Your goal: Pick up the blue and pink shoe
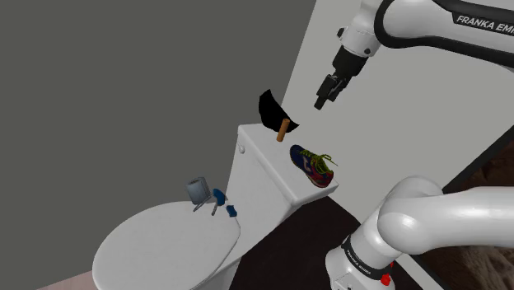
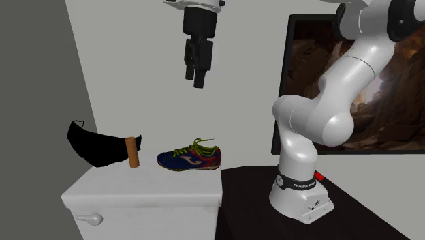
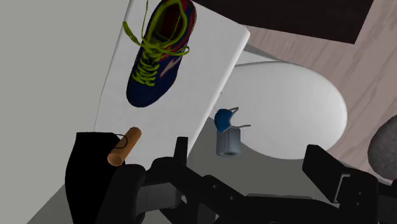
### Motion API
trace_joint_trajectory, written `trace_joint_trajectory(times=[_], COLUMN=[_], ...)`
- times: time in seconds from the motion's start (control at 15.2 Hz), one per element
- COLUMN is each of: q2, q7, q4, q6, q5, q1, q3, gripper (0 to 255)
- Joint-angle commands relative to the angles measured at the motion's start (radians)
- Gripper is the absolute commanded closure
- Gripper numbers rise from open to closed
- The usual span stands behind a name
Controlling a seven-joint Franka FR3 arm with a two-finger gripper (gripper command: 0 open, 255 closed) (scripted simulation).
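Blue-and-pink sneaker with yellow-green laces (image 2: 189, 160) on white toilet tank (image 2: 143, 198); likely light, soft-sided, best pinched across its middle. Black claw (image 2: 195, 79) open above.

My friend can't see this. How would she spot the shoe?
Find the white toilet tank. On top sit a black cloth, a small brown cylinder and the shoe. The shoe alone is dark blue with yellow-green laces.

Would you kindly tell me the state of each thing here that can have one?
gripper: open, empty, raised over the tank lid.
shoe: upright on its sole on the tank lid, not held.
brown cylinder: standing on end.
toilet lid: shut.
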Motion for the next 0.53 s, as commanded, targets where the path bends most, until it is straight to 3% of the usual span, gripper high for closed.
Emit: trace_joint_trajectory(times=[0.0,0.46], q2=[0.000,0.118], q7=[0.000,0.001], q4=[0.000,-0.089], q6=[0.000,0.135], q5=[0.000,-0.025], q1=[0.000,-0.061], q3=[0.000,-0.094], gripper=[0,0])
